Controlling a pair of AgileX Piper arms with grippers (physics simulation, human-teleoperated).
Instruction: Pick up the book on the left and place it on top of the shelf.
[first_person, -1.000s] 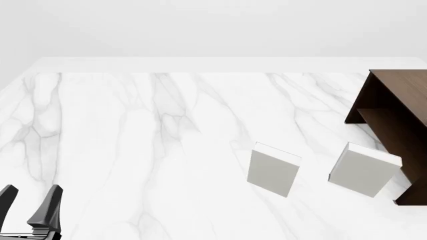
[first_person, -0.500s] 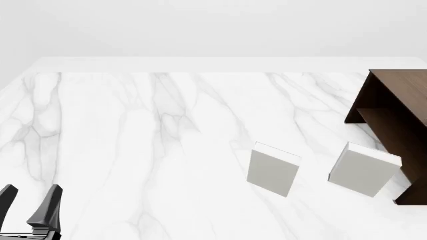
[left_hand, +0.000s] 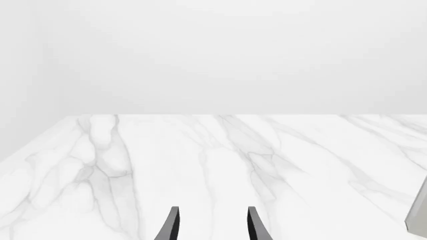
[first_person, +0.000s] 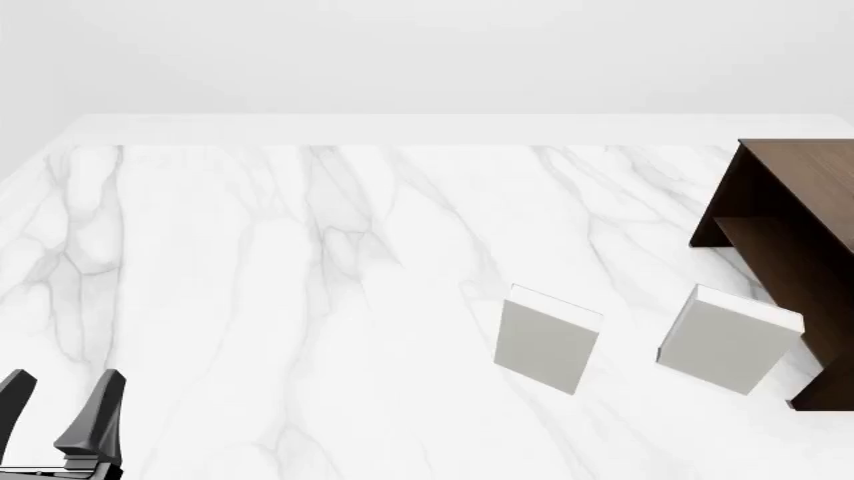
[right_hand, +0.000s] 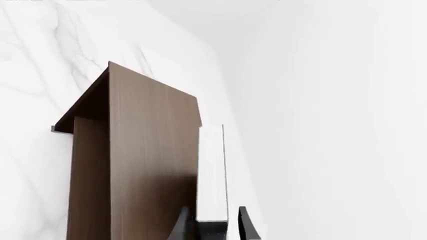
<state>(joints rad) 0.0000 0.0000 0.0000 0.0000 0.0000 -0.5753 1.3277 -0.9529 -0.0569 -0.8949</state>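
Note:
In the right wrist view the book (right_hand: 211, 170) shows as a narrow white page edge with a dark cover at its near end, and my right gripper (right_hand: 212, 228) is shut on it. It runs right along one edge of the dark brown shelf's (right_hand: 150, 160) flat top; whether they touch, I cannot tell. The front view shows the shelf (first_person: 790, 230) at the right edge, with neither the book nor the right gripper in frame. My left gripper (first_person: 56, 408) stands open and empty at the near left corner, its fingertips (left_hand: 172, 225) over bare marble.
Two white-grey books stand on the marble table (first_person: 267, 280): one at centre right (first_person: 546, 340), the other (first_person: 727, 340) close to the shelf's near side. A sliver of a grey book (left_hand: 419, 215) shows in the left wrist view.

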